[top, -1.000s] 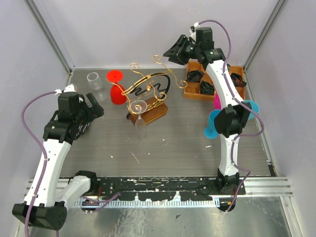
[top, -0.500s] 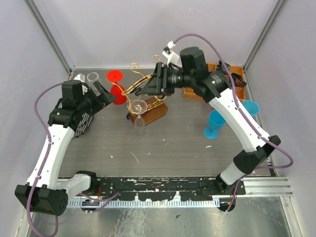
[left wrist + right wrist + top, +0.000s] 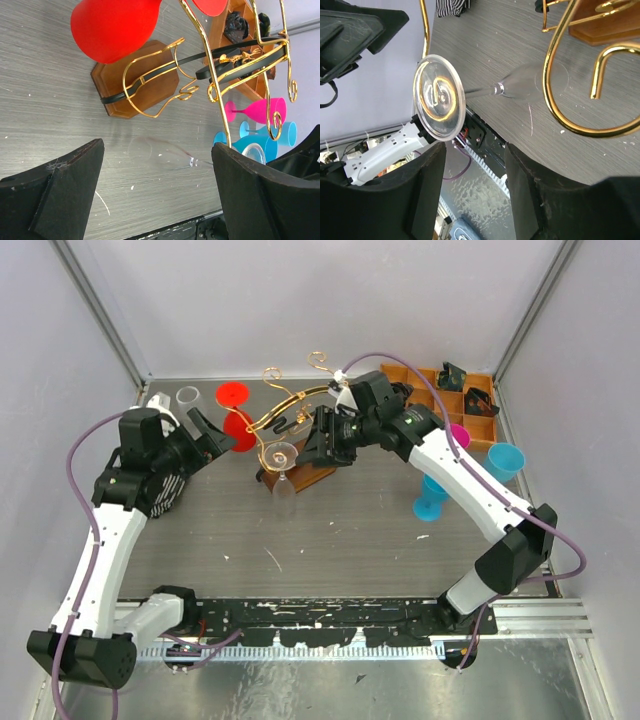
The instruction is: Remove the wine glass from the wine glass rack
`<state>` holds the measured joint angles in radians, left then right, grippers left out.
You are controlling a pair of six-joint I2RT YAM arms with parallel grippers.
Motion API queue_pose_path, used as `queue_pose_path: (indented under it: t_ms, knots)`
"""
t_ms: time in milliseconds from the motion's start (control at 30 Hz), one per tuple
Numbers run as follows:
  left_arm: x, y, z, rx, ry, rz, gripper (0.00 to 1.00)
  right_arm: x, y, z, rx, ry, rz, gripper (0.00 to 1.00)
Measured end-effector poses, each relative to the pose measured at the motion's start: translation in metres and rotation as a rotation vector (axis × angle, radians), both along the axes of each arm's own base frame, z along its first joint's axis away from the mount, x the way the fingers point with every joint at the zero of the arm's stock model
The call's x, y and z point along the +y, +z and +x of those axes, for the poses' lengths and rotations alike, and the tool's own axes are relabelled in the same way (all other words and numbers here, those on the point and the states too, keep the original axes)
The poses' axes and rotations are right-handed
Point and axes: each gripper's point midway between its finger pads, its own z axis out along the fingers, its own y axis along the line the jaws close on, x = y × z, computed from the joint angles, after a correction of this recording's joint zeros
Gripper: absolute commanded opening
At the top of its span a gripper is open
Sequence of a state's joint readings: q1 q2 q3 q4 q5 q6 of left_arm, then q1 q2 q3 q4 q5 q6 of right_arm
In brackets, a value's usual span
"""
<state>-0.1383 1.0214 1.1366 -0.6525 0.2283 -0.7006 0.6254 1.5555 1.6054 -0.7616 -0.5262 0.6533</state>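
Observation:
The wine glass rack (image 3: 305,415) is a gold wire stand with a black band on a brown wooden base (image 3: 303,473). A clear wine glass (image 3: 283,480) hangs upside down from its front wire, foot up and bowl near the table. My left gripper (image 3: 212,432) is open, left of the rack by a red wine glass (image 3: 238,425). In the left wrist view the clear glass (image 3: 160,152) lies ahead of the open gripper (image 3: 157,195). My right gripper (image 3: 318,442) is open, over the rack. The right wrist view shows the glass's foot (image 3: 439,97) just ahead of the gripper (image 3: 472,195).
The red glass (image 3: 115,25) stands at the rack's left end; whether it hangs I cannot tell. An orange-brown compartmented tray (image 3: 478,436) sits at the back right. Blue glasses (image 3: 432,498) and a pink glass (image 3: 458,433) stand right of the rack. A clear cup (image 3: 188,398) is at the back left.
My right arm has swung from behind the rack down and left over it. My left gripper has moved up and right toward the red glass.

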Motion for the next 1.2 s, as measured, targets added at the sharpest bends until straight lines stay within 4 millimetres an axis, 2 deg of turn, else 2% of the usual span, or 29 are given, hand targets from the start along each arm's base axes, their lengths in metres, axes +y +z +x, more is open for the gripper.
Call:
queue_pose_path:
  t_ms: [300, 500, 600, 700, 767, 800, 900, 1200]
  knots:
    - [0.001, 0.000, -0.001, -0.005, -0.006, 0.009, 0.96, 0.008, 0.005, 0.007, -0.020, -0.007, 0.050, 0.55]
    - [0.001, 0.000, -0.001, -0.003, -0.006, 0.009, 0.96, 0.019, 0.006, 0.014, -0.018, -0.005, 0.086, 0.51]
    - [0.001, -0.005, -0.002, 0.006, -0.006, 0.011, 0.96, 0.027, -0.002, 0.019, 0.001, 0.003, 0.083, 0.36]
    - [0.001, -0.009, -0.003, 0.016, -0.007, 0.015, 0.96, 0.036, -0.007, 0.021, 0.023, 0.013, 0.087, 0.12]
    - [0.001, -0.011, -0.004, 0.019, -0.009, 0.019, 0.96, 0.040, -0.004, 0.021, 0.028, 0.022, 0.105, 0.03]
    - [0.001, -0.011, -0.004, 0.020, -0.009, 0.020, 0.96, 0.042, 0.002, 0.020, 0.027, 0.029, 0.122, 0.01]
    - [0.002, -0.011, -0.005, 0.018, -0.010, 0.022, 0.96, 0.045, 0.016, 0.022, -0.009, 0.031, 0.150, 0.01]
    - [0.002, -0.013, -0.005, 0.023, -0.011, 0.023, 0.96, 0.046, 0.016, 0.018, 0.011, 0.037, 0.149, 0.01]
